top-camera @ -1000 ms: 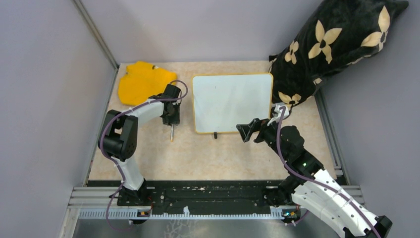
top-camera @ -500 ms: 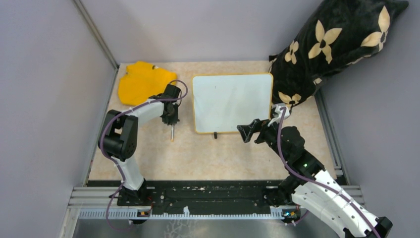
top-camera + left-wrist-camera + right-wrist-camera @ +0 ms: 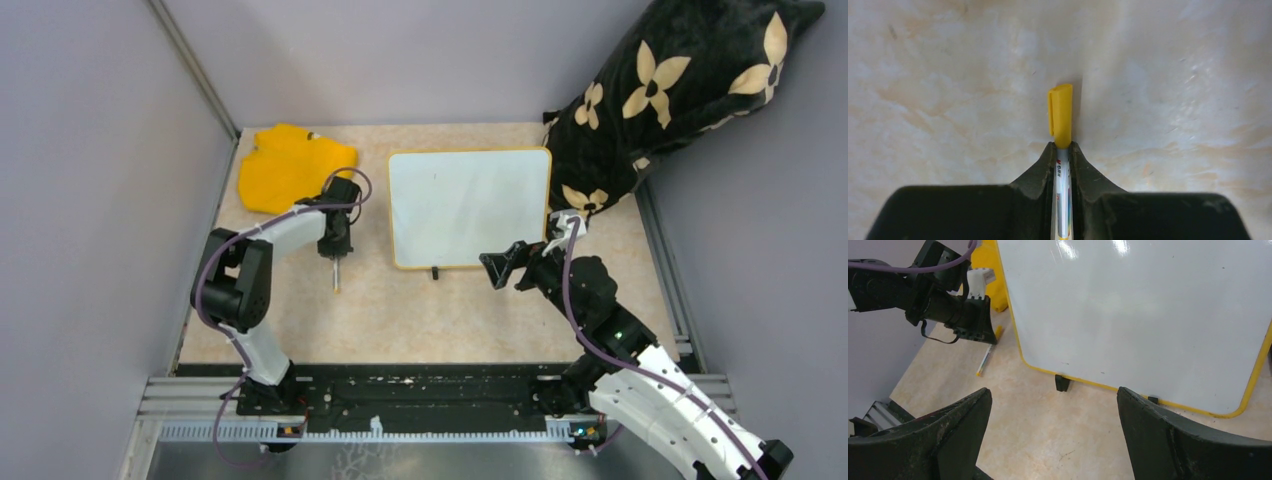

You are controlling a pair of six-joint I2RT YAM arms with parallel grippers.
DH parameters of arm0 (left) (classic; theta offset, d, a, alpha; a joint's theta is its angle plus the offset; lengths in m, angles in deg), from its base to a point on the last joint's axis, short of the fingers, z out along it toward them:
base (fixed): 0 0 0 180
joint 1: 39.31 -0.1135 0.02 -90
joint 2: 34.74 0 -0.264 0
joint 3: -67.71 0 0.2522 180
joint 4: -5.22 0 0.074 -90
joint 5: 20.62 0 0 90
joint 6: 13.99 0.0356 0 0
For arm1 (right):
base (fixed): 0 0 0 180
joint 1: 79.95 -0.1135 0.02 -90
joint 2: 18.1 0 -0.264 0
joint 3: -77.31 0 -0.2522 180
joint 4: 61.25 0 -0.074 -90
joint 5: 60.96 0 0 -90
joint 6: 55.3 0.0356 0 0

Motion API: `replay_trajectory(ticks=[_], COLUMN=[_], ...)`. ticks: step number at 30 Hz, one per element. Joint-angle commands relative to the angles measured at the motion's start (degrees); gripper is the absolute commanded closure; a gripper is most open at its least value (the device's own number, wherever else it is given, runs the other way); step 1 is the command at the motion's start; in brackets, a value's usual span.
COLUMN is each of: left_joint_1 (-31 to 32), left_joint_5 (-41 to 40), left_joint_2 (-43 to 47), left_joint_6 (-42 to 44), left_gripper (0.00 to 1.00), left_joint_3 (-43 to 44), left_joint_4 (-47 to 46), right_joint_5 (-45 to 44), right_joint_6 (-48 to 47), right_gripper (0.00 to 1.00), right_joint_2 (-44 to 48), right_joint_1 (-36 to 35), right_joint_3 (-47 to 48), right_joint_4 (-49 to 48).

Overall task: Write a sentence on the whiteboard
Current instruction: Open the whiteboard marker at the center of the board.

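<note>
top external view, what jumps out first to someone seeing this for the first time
Probably the black flower-print cushion looming in the far right corner, then the yellow cloth at far left. Between them lies the whiteboard, with no writing visible, while the left gripper beside it clamps a yellow-capped marker and the right gripper hangs open at its near edge.

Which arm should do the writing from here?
Left. The left arm has jaws shut on the capped marker beside the whiteboard. The right arm has jaws open and empty at the board's near edge.
</note>
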Motion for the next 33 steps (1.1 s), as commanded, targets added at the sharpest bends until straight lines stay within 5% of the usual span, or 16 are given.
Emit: replay_trajectory(ticks=[1,7,18,27,33], left_joint_1=[-0.46,-0.44,-0.33,-0.32,-0.34], left_joint_5=[-5.23,-2.15,15.95,34.23,42.96], left_joint_2=[7.41,19.48,41.28,54.4,60.13], left_joint_6=[-2.25,-3.09,1.2,-2.06,-7.47], left_gripper=[1.0,1.0,1.0,1.0,1.0], left_joint_3=[-1.71,-2.88,-7.66,-14.77,-19.96], left_joint_4=[4.83,5.36,-3.44,-23.62,-34.75], right_joint_5=[-0.51,-0.72,-5.54,-24.8,-13.69], right_joint_6=[-0.8,-0.15,-0.04,-4.8,-0.43], right_gripper=[0.06,0.06,0.01,0.01,0.01], right_joint_2=[0.52,-0.94,-10.63,-24.42,-25.23], right_joint_1=[-0.38,-0.32,-0.84,-19.04,-19.37], right_joint_3=[1.71,2.24,10.14,21.1,19.42], right_joint_4=[-0.81,-0.53,3.26,-0.59,-9.15])
